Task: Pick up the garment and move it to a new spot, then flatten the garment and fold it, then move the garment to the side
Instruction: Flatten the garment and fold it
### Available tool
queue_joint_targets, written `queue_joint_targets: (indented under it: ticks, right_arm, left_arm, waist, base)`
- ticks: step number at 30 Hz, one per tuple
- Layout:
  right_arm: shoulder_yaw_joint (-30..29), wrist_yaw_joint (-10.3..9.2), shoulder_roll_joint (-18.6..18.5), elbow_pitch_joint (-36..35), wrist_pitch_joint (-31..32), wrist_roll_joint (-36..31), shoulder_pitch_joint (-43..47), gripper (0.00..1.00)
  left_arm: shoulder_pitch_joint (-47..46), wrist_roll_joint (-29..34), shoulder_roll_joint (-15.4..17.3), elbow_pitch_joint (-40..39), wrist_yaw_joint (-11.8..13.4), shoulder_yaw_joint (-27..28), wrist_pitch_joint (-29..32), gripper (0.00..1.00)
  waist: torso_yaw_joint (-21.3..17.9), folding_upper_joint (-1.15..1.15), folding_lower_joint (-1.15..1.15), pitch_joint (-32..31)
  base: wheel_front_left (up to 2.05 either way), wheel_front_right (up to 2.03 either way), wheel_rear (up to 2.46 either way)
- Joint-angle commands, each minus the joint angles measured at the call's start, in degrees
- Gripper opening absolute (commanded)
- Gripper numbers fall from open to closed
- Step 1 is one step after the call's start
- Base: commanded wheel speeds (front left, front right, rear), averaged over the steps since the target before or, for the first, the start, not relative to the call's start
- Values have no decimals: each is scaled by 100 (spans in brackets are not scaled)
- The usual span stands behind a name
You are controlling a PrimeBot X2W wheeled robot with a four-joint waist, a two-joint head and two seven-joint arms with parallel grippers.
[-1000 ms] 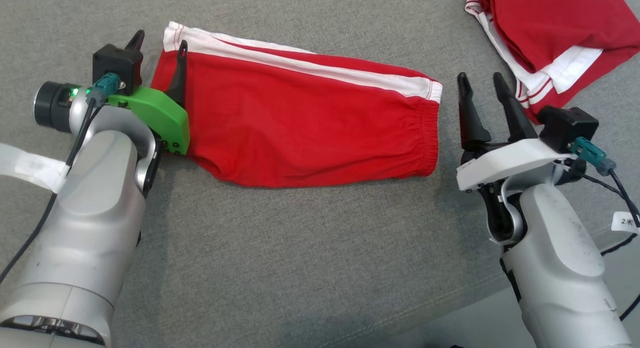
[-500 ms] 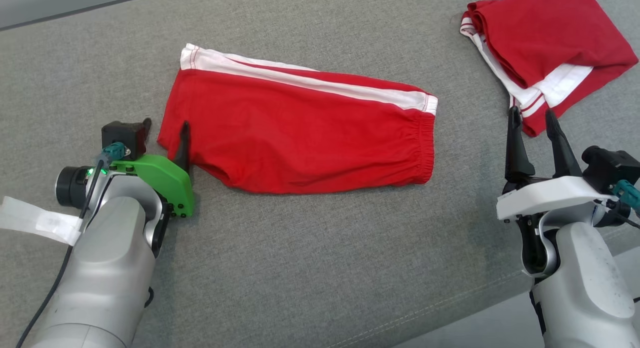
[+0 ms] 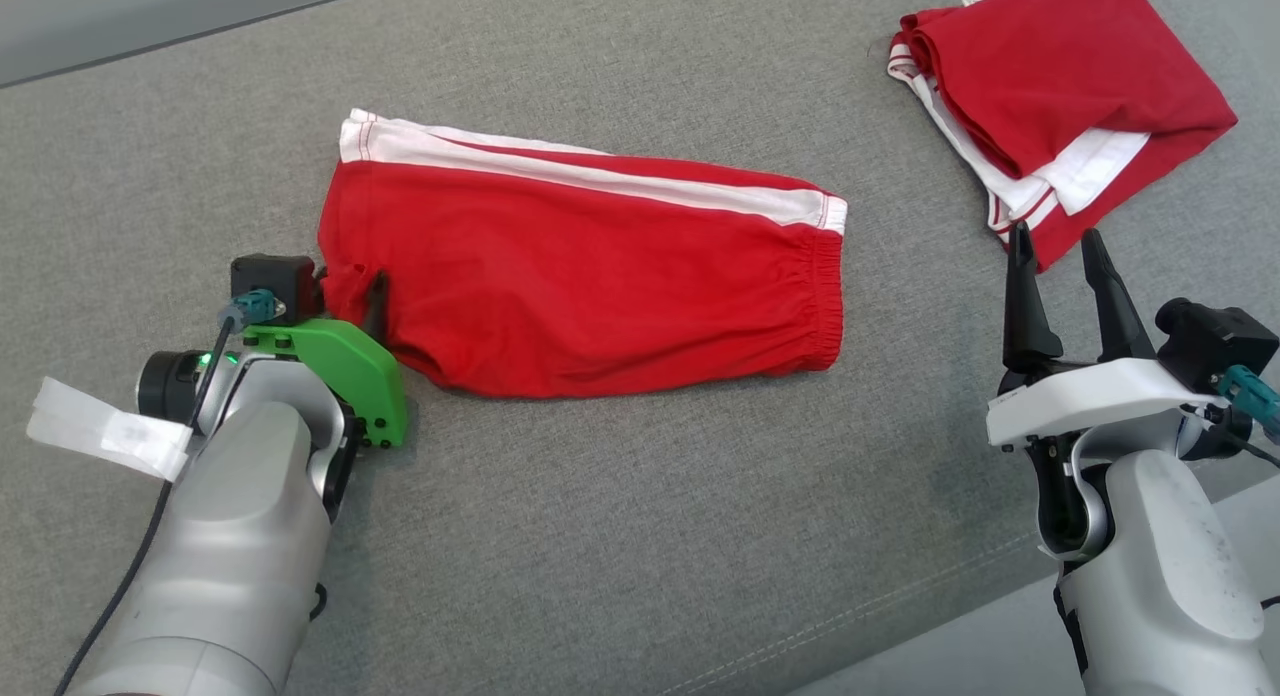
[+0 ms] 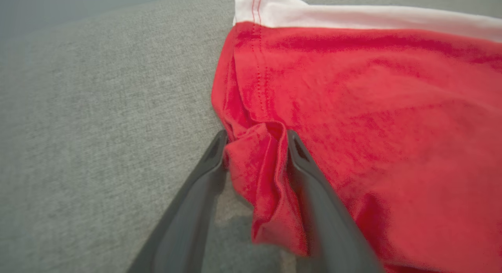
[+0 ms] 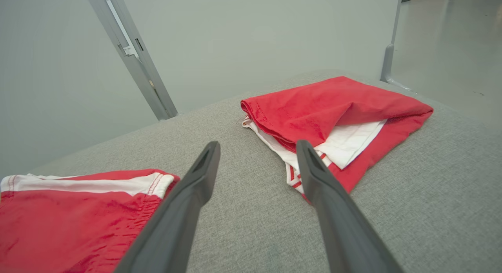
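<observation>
Your left claw (image 4: 255, 137) straddles the red-and-white cloth shorts' (image 3: 600, 286) corner. A folded red cloth garment (image 3: 1050, 86) lies just beyond your right claw (image 3: 1058, 238).

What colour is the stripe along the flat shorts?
White, on the red shorts. The stripe shows best in the head view.

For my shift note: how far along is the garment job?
Done: the red shorts with white side stripe lie flat, seemingly halved, on the grey fabric surface. In hand: left gripper fingers straddle a bunched corner; a firm grip I cannot tell. Left: further folding, moving aside. The right gripper is open.
</observation>
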Motion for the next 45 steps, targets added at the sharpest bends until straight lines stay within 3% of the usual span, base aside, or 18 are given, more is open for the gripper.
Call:
queue_joint_targets:
  ticks: [1,10,17,26,27,28,29,39,45]
  right_arm:
    - [-4,-8,-11,19,-12,38,109,100]
    - [64,-8,-11,180,-12,108,311,100]
    - [112,-8,-11,407,-12,17,602,100]
    - [255,-8,-14,536,-12,-64,692,100]
    - [279,-8,-12,550,-12,-68,681,100]
    - [302,-8,-12,561,-12,-65,673,100]
    - [329,-8,-12,563,-12,-74,656,100]
    - [413,-8,-13,669,-11,-72,532,100]
    - [228,-8,-14,952,-12,-214,483,100]
  left_arm:
    - [216,-32,-86,75,-47,-42,-14,0]
    - [687,-380,-187,-203,61,302,-277,0]
    - [1506,-474,-320,-920,273,626,-277,0]
    - [2127,-408,-390,-1267,457,833,-278,0]
    - [2176,-388,-398,-1308,474,846,-278,39]
    - [2216,-382,-403,-1365,487,879,-278,96]
    - [2244,-350,-406,-1444,493,905,-278,100]
    - [2812,485,-339,-2891,669,1232,-273,100]
    - [3253,930,-371,-3448,608,1374,-274,100]
  waist:
    - [20,0,0,-89]
    - [283,0,0,-663]
    - [646,0,0,-1158]
    - [843,0,0,-1336]
    - [861,0,0,-1340]
    - [888,0,0,-1342]
    - [917,0,0,-1341]
    - [1408,0,0,-1345]
    - [1860,0,0,-1370]
  base:
    - [0,0,0]
    - [0,0,0]
    - [0,0,0]
    - [0,0,0]
    - [0,0,0]
    - [0,0,0]
    - [0,0,0]
    - [0,0,0]
    - [0,0,0]
